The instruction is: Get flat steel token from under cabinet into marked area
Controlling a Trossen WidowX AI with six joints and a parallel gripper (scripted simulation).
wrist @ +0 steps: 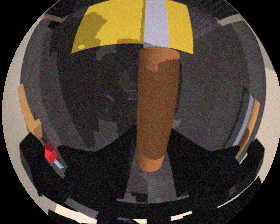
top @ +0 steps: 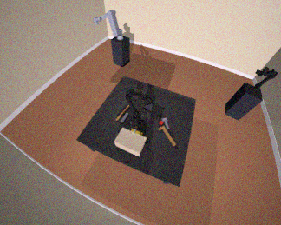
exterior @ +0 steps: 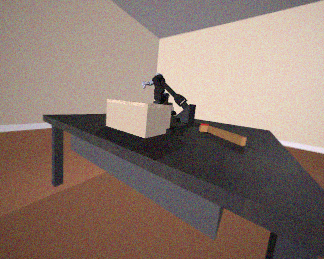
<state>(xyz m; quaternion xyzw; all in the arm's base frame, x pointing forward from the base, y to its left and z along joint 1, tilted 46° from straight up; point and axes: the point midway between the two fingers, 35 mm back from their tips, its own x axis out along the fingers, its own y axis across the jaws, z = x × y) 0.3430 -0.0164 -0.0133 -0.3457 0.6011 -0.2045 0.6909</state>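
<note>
The cabinet, a beige box [top: 130,142] [exterior: 125,118], stands on the dark table [top: 174,168] [exterior: 284,181]. The marked area, a yellow patch [top: 136,132] [wrist: 112,22], lies in front of it. My gripper [wrist: 151,129] is shut on the brown handle [wrist: 157,105] of a tool. The tool's grey flat blade [wrist: 156,25] extends over the yellow patch toward the cabinet side; its far end is cut off at the top of the wrist view. The arm hides the fingers in the top view, and the cabinet hides them in the exterior view. I cannot make out the steel token or the vent slots.
A tool with an orange handle [top: 169,137] [exterior: 228,135] lies to one side, with a red part [top: 160,122] [wrist: 50,152] near its head. On the other side lie an orange stick [top: 122,113] [wrist: 253,122] and a grey piece [top: 125,117] beside it.
</note>
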